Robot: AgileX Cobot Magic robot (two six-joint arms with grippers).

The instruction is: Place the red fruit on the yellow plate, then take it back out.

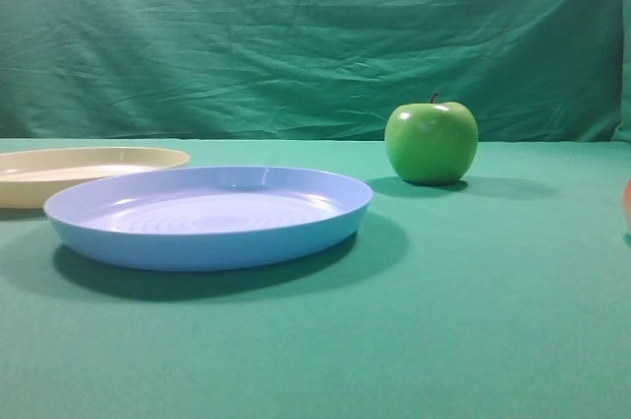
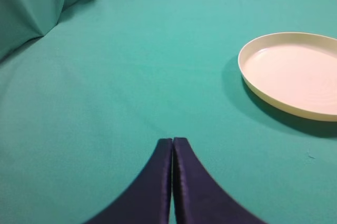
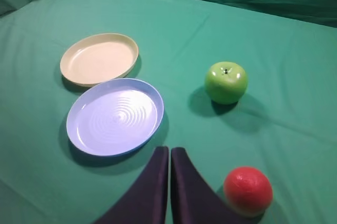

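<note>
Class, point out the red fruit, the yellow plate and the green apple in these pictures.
red fruit [image 3: 248,190], right wrist view, middle of its top.
yellow plate [image 3: 70,74], right wrist view, near rim.
green apple [image 1: 431,143], exterior high view, front of its skin.

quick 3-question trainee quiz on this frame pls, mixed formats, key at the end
1. True or false: the red fruit already lies on the yellow plate.
2. Which is shut on nothing? A) only the left gripper B) only the right gripper C) both
3. Fill in: in the right wrist view, the plate nearest the right gripper is the ____ plate.

Key: 1 false, it rests on the green cloth, with the green apple farther back; 2 C; 3 blue.
</note>
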